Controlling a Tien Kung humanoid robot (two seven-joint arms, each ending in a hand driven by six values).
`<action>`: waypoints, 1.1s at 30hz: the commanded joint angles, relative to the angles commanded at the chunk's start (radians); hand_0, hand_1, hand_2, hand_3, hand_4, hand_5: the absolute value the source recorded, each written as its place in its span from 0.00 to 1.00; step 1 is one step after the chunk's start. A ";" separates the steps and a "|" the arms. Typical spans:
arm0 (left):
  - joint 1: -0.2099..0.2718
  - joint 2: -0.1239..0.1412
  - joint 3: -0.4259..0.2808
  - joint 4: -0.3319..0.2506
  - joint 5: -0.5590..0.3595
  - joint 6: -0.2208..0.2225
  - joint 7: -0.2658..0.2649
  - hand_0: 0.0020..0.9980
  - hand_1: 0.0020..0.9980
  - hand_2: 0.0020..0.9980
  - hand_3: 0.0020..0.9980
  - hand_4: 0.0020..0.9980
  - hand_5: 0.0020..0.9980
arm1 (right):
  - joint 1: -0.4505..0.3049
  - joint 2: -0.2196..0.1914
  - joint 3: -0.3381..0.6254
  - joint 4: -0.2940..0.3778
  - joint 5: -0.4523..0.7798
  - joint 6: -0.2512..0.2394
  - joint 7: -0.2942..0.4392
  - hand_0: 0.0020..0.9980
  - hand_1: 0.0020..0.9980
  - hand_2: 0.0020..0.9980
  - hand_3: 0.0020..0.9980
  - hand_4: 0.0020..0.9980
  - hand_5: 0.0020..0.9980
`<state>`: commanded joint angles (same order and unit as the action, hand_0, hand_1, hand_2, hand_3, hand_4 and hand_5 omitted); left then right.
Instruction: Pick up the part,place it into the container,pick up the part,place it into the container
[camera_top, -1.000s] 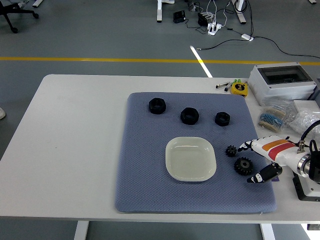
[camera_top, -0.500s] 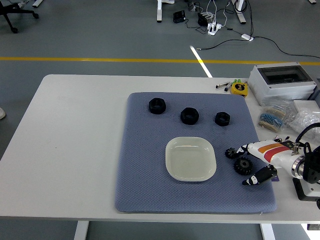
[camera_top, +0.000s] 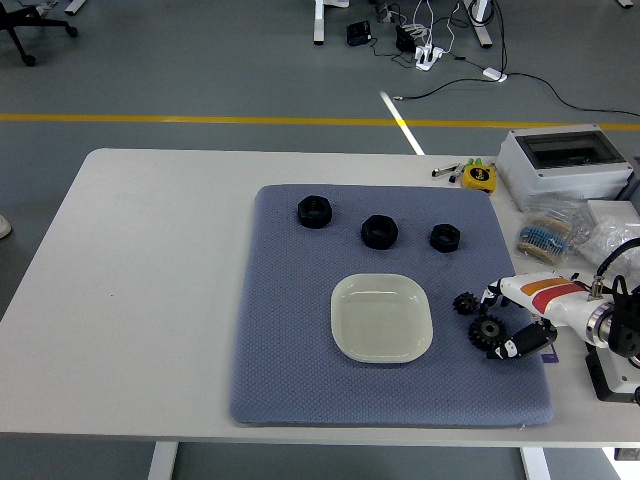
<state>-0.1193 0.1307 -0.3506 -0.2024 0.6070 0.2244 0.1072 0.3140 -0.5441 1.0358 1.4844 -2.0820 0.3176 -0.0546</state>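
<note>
1. At lower right of the frame, the larger gear is lying on the blue mat, with the right hand closing its fingers around it.
2. Just left, the dish is sitting empty; both placements are remaining.

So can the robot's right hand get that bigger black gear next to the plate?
Probably yes. The right hand is already at the bigger gear, fingers curling around it, with nothing in between. The small gear sits close by and might get bumped.
</note>
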 joint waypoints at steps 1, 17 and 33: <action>0.000 0.000 0.000 0.000 0.000 0.000 0.000 0.71 0.63 0.68 0.58 0.68 0.64 | -0.001 -0.001 0.004 0.002 -0.001 0.001 0.000 0.53 0.61 0.68 0.60 1.00 0.37; 0.000 -0.001 -0.001 0.000 0.001 -0.001 0.001 0.71 0.63 0.68 0.58 0.68 0.64 | -0.005 0.004 0.011 -0.017 0.002 0.001 0.002 0.53 0.61 0.68 0.62 1.00 0.38; 0.000 -0.001 -0.002 0.000 0.004 -0.001 0.002 0.71 0.63 0.67 0.58 0.68 0.63 | 0.005 0.018 0.002 -0.046 0.011 0.004 0.009 0.54 0.62 0.70 0.72 1.00 0.37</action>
<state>-0.1193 0.1301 -0.3525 -0.2026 0.6106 0.2232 0.1094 0.3192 -0.5259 1.0373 1.4387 -2.0714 0.3221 -0.0457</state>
